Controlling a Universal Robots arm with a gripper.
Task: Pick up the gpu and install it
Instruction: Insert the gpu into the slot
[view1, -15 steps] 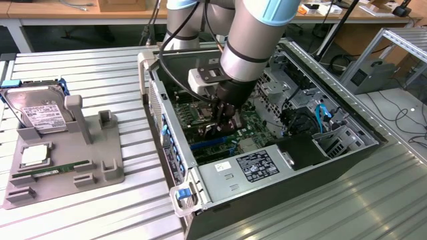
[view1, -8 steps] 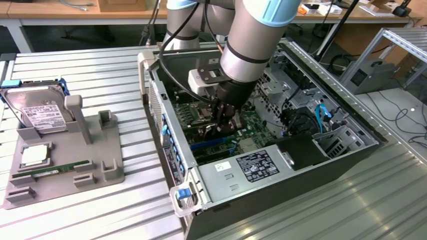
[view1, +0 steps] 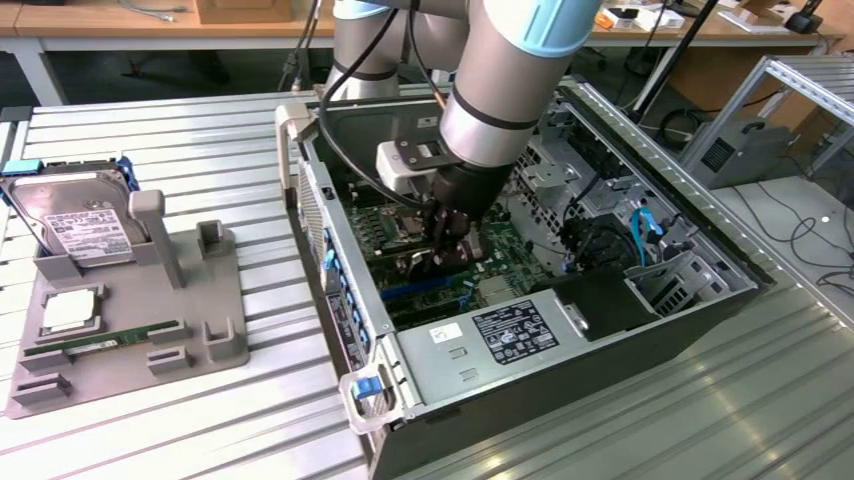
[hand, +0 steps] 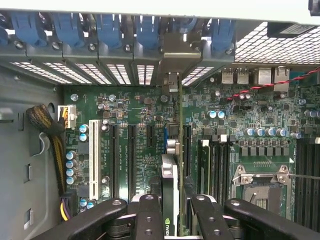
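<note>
The tool (hand: 170, 212), reaching down inside an open PC case (view1: 694, 300), grips the gpu (hand: 170, 187) edge-on between its fingers (hand: 148, 215). The card stands upright over the motherboard (hand: 140, 107), its bracket end toward the slot openings in the case's rear wall. This looks like the install step, the card lining up with a slot; seating it would call for exact alignment and straight downward pressure. A green logo shows on the card, unreadable. On the worktop (view1: 200, 430) to the exterior view's left, a hard drive (view1: 74, 225) has a white label, too small to read.

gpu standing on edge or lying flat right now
On edge: the gpu stands upright between the end effector fingers, its bracket end reaching the case's rear slots above the motherboard.
</note>
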